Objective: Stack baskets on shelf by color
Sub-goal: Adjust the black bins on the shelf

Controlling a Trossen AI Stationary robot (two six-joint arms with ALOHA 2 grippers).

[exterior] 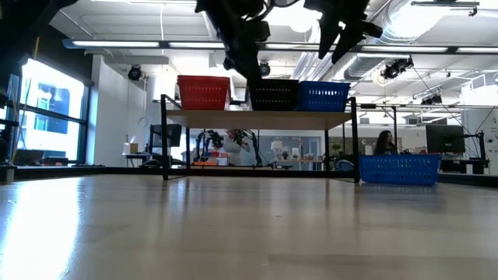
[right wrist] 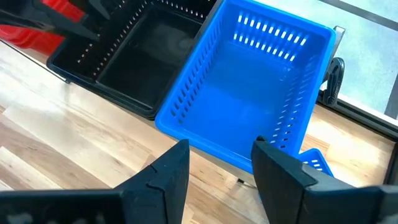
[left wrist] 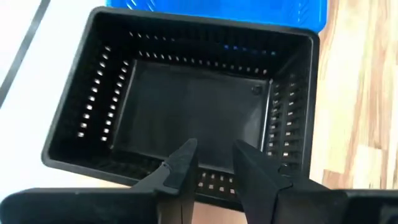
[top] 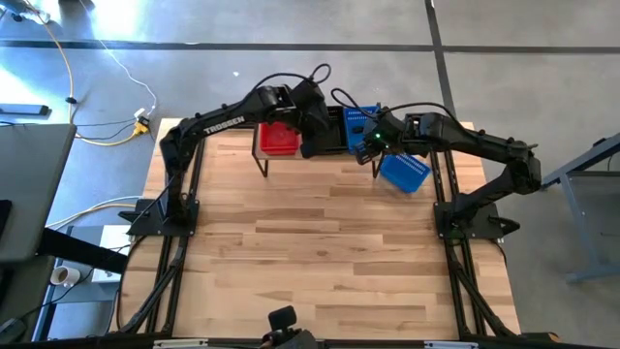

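Right gripper (right wrist: 217,171), part open and empty, hovers above the stiff, light blue perforated plastic basket (right wrist: 249,106); grip its rim.

black basket (top: 334,124): mostly hidden under left arm | stack counts: cannot tell

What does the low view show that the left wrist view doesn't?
Only the low view shows the red basket on the shelf, the shelf's legs, a second blue basket on the table beside it, and the room behind. Only the left wrist view shows the black basket's empty inside and the left gripper with jaws open just over its near rim. Both show the black basket next to a blue basket.
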